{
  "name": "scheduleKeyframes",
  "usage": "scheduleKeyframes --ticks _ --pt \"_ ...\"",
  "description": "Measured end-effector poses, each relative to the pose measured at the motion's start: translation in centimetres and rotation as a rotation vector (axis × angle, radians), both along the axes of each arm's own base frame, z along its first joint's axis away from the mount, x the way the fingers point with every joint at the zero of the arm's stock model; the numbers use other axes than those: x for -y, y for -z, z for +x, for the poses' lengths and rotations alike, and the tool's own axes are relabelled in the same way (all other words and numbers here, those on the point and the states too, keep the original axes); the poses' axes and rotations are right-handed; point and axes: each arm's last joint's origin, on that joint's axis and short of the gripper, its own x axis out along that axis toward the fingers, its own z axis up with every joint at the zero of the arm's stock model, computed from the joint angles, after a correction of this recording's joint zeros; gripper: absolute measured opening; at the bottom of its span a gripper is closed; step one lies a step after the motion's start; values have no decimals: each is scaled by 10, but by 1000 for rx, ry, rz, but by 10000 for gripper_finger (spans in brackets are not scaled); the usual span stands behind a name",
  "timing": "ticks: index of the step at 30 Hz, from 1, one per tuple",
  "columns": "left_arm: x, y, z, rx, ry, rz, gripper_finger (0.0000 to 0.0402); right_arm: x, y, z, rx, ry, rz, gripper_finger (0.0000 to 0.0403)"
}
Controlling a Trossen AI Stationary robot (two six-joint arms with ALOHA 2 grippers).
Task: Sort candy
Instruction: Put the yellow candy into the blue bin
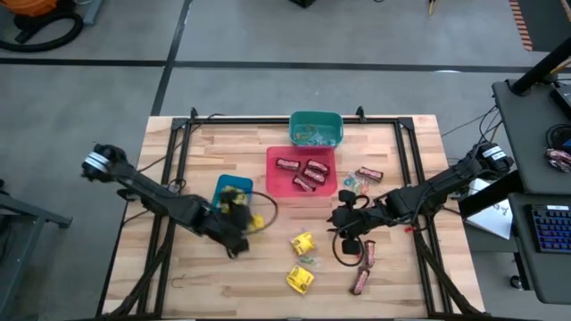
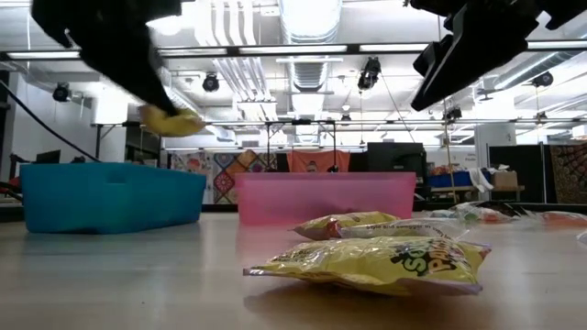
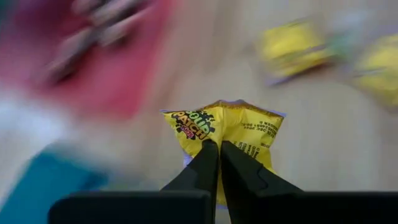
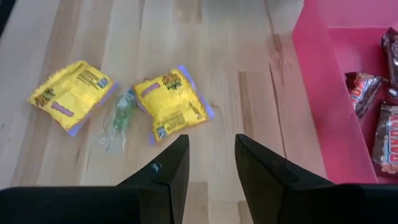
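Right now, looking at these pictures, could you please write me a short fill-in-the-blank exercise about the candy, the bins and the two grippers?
1. The left gripper is shut on a ____ packet of candy.
2. Some of the dark brown-red bars lie inside the ____ bin.
3. The right gripper hovers with its fingers ____ over the wooden table.
4. A small green wrapped piece lies between ____ yellow packets on the table.

Missing words: yellow; red; open; two

This is an open-plan robotics lab or workshop. Above the pale wooden table (image 1: 268, 259) run exposed white ceiling ducts (image 2: 307, 23) and hanging black spotlights (image 2: 370, 71); beside it stands a dark desk with a black keyboard (image 1: 551, 228), on grey concrete floor (image 1: 268, 36).
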Motion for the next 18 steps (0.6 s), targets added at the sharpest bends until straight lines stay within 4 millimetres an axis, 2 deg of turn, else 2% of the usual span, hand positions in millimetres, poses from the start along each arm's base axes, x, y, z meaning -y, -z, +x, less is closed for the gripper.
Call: scheduleKeyframes --ticks 4,7,13,18 --pt "-23 -5 -38 -71 -297 41 0 0 -2 2 29 7 4 121" --pt "-33 1 -56 -70 -459 7 0 0 -3 3 44 27 -13 121" --pt "-40 25 -64 58 -696 -114 0 2 -3 3 66 81 -42 121" --pt "-40 41 -63 65 -738 -115 3 2 -4 4 85 99 -54 121"
